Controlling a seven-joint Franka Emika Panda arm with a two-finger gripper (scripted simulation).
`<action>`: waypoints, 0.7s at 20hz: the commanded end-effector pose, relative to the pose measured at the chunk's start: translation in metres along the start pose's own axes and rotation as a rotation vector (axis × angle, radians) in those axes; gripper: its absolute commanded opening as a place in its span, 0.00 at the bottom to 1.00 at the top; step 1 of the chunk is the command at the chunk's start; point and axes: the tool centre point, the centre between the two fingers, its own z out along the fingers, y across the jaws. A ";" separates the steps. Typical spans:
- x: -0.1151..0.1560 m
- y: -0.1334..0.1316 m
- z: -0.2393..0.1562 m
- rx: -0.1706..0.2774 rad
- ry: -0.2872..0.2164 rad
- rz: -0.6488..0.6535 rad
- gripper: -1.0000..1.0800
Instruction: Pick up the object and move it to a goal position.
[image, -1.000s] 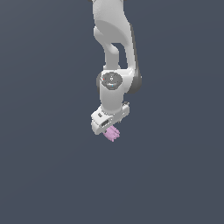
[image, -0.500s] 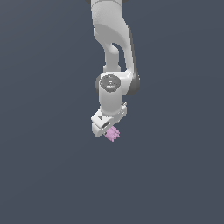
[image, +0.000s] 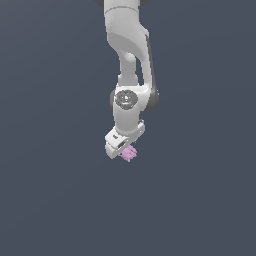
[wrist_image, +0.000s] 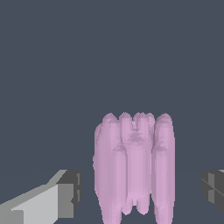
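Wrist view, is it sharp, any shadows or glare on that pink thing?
Wrist view: blocky low-resolution render, the pink object softly shaded between its ridges, no glare, no cast shadow on the flat grey background. Exterior view: evenly lit, the end effector jagged-edged, the object tiny.

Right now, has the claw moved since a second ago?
Yes. In the exterior view the claw has come slightly down towards the object, which has barely shifted; the claw's jaws are open either side of it.

A bare simulated scene: flat dark grey-blue backdrop all around the white arm (image: 129, 75), with flat rendered shading.
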 end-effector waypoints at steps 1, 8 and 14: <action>-0.001 -0.001 0.014 0.001 -0.001 -0.001 0.96; 0.000 0.000 0.034 0.001 -0.001 -0.003 0.96; 0.000 0.000 0.034 0.001 -0.001 -0.003 0.00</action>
